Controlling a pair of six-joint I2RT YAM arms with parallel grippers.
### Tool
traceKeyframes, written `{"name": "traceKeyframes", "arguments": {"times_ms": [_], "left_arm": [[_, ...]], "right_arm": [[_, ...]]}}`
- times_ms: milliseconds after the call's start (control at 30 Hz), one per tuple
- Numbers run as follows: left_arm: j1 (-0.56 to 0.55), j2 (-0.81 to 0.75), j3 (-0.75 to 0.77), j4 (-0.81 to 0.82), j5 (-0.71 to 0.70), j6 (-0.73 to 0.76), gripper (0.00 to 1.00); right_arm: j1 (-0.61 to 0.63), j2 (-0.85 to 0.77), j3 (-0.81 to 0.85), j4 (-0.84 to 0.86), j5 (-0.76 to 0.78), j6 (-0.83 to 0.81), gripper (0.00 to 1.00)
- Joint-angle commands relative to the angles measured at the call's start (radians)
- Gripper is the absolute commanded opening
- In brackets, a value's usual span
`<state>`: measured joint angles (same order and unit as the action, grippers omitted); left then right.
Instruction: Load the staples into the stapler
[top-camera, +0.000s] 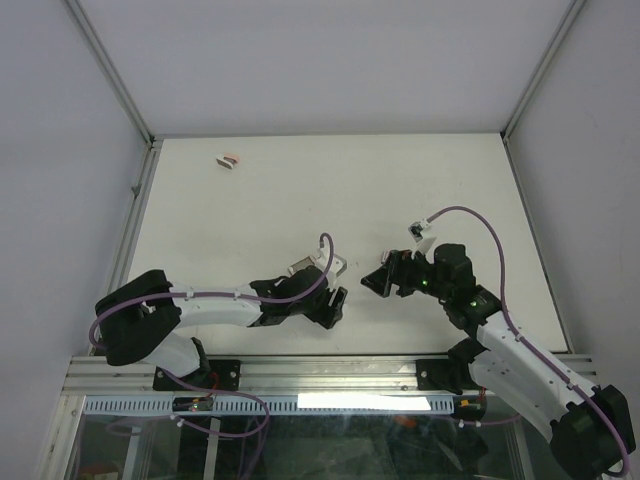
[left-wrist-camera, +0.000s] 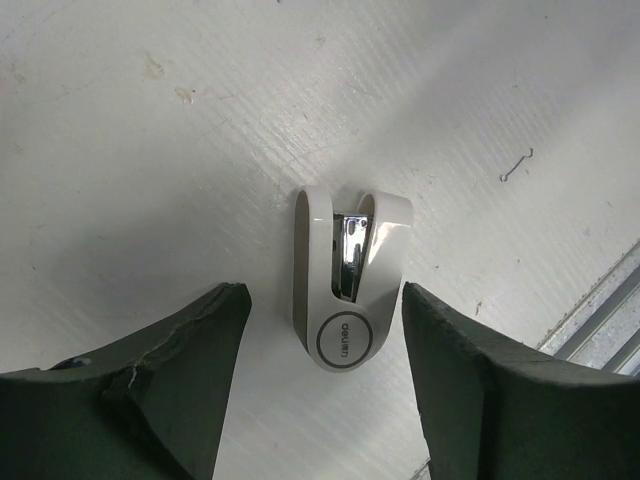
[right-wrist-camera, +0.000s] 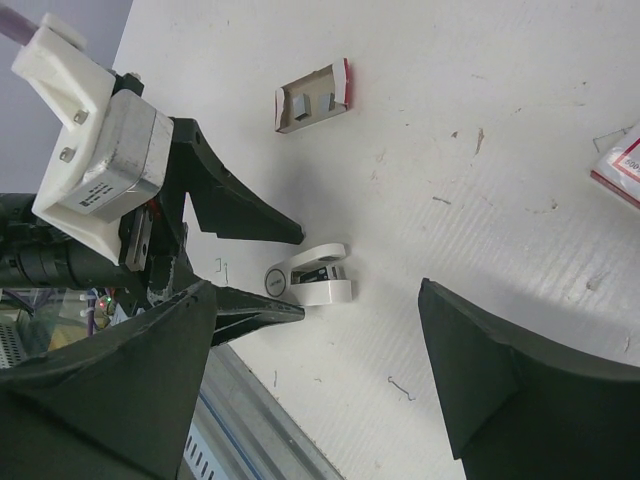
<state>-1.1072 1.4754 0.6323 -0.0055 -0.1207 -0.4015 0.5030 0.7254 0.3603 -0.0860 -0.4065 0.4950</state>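
Observation:
The white stapler (left-wrist-camera: 345, 290) lies on its side on the table, its round logo end between my left gripper's open fingers. It also shows in the right wrist view (right-wrist-camera: 312, 278). My left gripper (left-wrist-camera: 322, 300) is open around it, not touching; in the top view (top-camera: 337, 298) it hides the stapler. The staples (right-wrist-camera: 312, 97) are grey strips in a small brown-rimmed tray with a red edge, just behind my left gripper. My right gripper (right-wrist-camera: 318, 300) is wide open and empty, hovering right of the stapler (top-camera: 378, 282).
A red-and-white box (right-wrist-camera: 620, 160) lies at the right edge of the right wrist view. Bent loose staple wires lie on the table (left-wrist-camera: 517, 165) (right-wrist-camera: 400, 385). The metal rail (right-wrist-camera: 260, 440) of the near table edge runs close in front of the stapler.

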Motion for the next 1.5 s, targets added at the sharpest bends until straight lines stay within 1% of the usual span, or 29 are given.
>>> {"name": "traceKeyframes", "arguments": {"times_ms": [0,200,267,333,367,567,600,633,700,733,767,833,900,967,1067,1100,1167,1267,1333,1467], "left_arm": [[-0.016,-0.012,-0.025,0.022,0.060,0.010,0.66],[-0.026,0.005,-0.026,0.039,0.105,0.068,0.68],[-0.028,0.010,-0.029,0.039,0.113,0.080,0.68],[-0.030,0.016,-0.030,0.037,0.116,0.085,0.65],[-0.032,0.020,-0.030,0.035,0.111,0.085,0.62],[-0.046,0.047,-0.017,0.008,0.053,0.065,0.36],[-0.048,0.048,-0.016,0.007,0.051,0.060,0.29],[-0.049,0.044,-0.017,0.009,0.049,0.051,0.20],[-0.049,0.027,-0.016,0.015,0.045,0.027,0.10],[-0.049,0.012,-0.012,0.016,0.042,0.003,0.04],[-0.048,-0.006,-0.007,0.018,0.040,-0.017,0.00],[-0.043,-0.054,0.012,0.016,0.066,-0.045,0.00],[-0.020,-0.122,0.030,0.012,0.125,-0.080,0.00],[0.035,-0.191,0.027,0.030,0.252,-0.119,0.00],[0.143,-0.287,-0.001,0.108,0.537,-0.169,0.00],[0.156,-0.309,-0.004,0.119,0.613,-0.174,0.00],[0.162,-0.349,-0.003,0.118,0.710,-0.172,0.00],[0.163,-0.411,-0.006,0.115,0.776,-0.178,0.00],[0.165,-0.431,-0.004,0.113,0.798,-0.185,0.00],[0.165,-0.438,0.011,0.115,0.849,-0.188,0.00]], "right_arm": [[0.004,-0.011,-0.006,0.052,0.008,-0.013,0.85],[0.004,-0.015,-0.011,0.047,0.010,-0.018,0.85],[0.003,-0.019,-0.011,0.047,0.010,-0.018,0.85],[0.004,-0.023,-0.011,0.047,0.011,-0.018,0.86],[0.003,-0.024,-0.011,0.047,0.011,-0.018,0.86],[0.003,-0.024,-0.008,0.044,0.010,-0.021,0.86],[0.003,-0.024,-0.007,0.044,0.008,-0.024,0.86],[0.002,-0.023,-0.006,0.043,0.007,-0.027,0.86],[0.002,-0.023,-0.006,0.041,-0.004,-0.038,0.86],[0.002,-0.024,-0.003,0.042,-0.023,-0.042,0.88],[0.001,-0.025,-0.002,0.046,-0.051,-0.047,0.90],[-0.004,-0.027,0.002,0.070,-0.140,-0.050,0.93],[-0.005,-0.023,0.011,0.087,-0.218,-0.049,0.95],[-0.007,-0.015,0.023,0.095,-0.293,-0.047,0.95],[-0.007,0.001,0.043,0.108,-0.397,-0.040,0.95],[-0.007,0.007,0.052,0.108,-0.420,-0.038,0.95],[-0.007,0.028,0.067,0.109,-0.469,-0.036,0.95],[-0.006,0.071,0.083,0.145,-0.558,-0.014,0.95],[-0.002,0.095,0.077,0.226,-0.637,0.040,0.95],[0.008,0.098,0.060,0.382,-0.672,0.145,0.96]]}}
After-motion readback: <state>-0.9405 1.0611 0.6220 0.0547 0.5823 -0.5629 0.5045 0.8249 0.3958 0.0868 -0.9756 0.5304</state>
